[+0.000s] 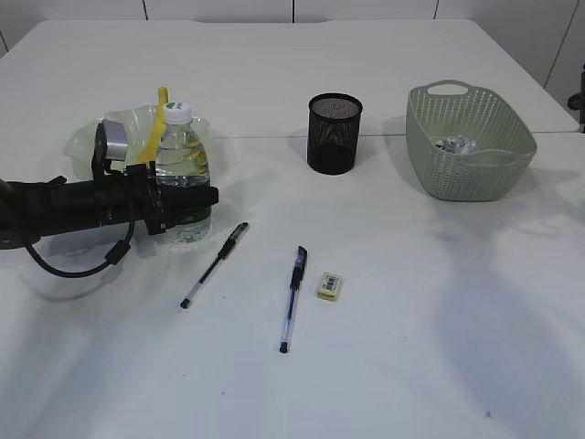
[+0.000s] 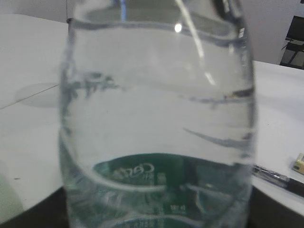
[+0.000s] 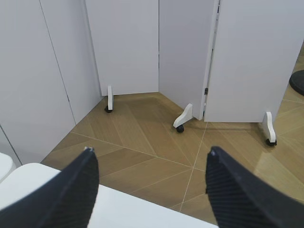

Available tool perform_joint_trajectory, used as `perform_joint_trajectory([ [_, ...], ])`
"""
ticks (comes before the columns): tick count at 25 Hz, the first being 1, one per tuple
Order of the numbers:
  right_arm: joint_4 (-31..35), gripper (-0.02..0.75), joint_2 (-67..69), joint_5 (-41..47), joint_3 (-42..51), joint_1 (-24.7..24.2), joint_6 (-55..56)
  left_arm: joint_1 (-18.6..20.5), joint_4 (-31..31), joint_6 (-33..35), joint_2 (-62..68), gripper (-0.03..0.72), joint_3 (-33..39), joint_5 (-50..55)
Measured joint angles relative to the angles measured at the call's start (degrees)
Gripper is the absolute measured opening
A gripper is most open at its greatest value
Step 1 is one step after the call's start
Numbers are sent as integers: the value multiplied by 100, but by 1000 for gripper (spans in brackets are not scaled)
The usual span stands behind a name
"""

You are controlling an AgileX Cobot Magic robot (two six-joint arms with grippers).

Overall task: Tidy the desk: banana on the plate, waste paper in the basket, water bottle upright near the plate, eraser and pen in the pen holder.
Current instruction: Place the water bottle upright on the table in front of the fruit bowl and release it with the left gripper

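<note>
Pens (image 1: 292, 297), eraser (image 1: 330, 286) amid open tabletop (image 1: 439, 347)

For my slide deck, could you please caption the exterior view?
Left gripper holds the water bottle upright beside the plate; two pens and an eraser remain.

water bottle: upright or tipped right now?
Upright. The water bottle stands with its white cap on top beside the plate, and the left gripper has its jaws closed around its lower body.

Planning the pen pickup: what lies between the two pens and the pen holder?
Bare table in the exterior view: nothing sits between the pens and the pen holder. The eraser lies off to the right.
</note>
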Motion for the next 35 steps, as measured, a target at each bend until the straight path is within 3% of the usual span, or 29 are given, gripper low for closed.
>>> perform_joint_trajectory([
  [20,-3,527,0,0,0,0,0,0,10,0,0,396,0,-11],
  [35,-3,528,0,0,0,0,0,0,82,-33,0,454,0,-63],
])
